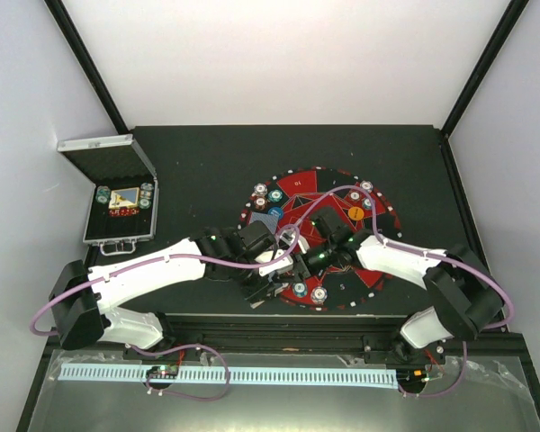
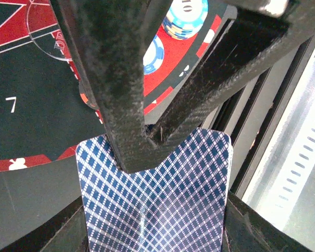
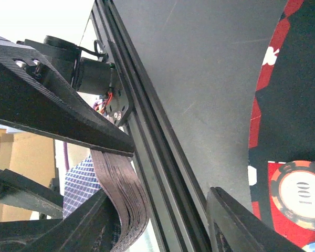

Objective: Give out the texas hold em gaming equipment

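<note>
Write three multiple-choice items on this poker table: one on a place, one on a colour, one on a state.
1. Where does the silver case stand?
A. on the round mat
B. left of the round mat
C. by the right arm's base

2. What colour is the button disc on the mat's right side?
A. orange
B. green
C. white

3. What is the left end effector doing?
A. hanging open over chips
B. shut on the deck of cards
C. shut on one chip

Answers:
1 B, the case sits apart, left of the mat.
2 A, the top view shows it orange.
3 B, its wrist view shows it pinching the patterned card backs.
</note>
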Robot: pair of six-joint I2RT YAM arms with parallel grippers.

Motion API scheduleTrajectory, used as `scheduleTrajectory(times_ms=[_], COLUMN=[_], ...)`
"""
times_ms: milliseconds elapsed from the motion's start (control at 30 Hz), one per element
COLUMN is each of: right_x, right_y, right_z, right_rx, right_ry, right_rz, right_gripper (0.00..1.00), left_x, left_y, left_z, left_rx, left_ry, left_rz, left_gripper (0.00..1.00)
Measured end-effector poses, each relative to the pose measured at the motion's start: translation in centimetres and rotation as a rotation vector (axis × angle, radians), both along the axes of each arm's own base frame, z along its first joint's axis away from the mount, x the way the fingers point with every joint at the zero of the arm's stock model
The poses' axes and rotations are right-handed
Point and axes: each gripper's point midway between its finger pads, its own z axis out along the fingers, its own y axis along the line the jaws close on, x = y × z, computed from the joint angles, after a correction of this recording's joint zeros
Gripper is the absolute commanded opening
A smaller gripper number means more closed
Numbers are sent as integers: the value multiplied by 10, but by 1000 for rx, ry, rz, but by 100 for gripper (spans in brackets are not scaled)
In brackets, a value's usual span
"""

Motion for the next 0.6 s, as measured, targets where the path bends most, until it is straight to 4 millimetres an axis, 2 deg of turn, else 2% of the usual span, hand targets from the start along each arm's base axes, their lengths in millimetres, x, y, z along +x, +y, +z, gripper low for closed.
scheduleTrajectory(times_ms=[300,600], right_x=[2,1], right_y=[-3,-3], right_z=[5,11], right_rx=[-15,0], right_ry=[-43,-53], right_rz=[-8,-4], right_gripper=[40,23], left_x=[2,4], left_y=[1,2], left_z=[-1,-1], left_rx=[8,14], left_ry=[-14,-23], left_rz=[2,6], left_gripper=[55,55])
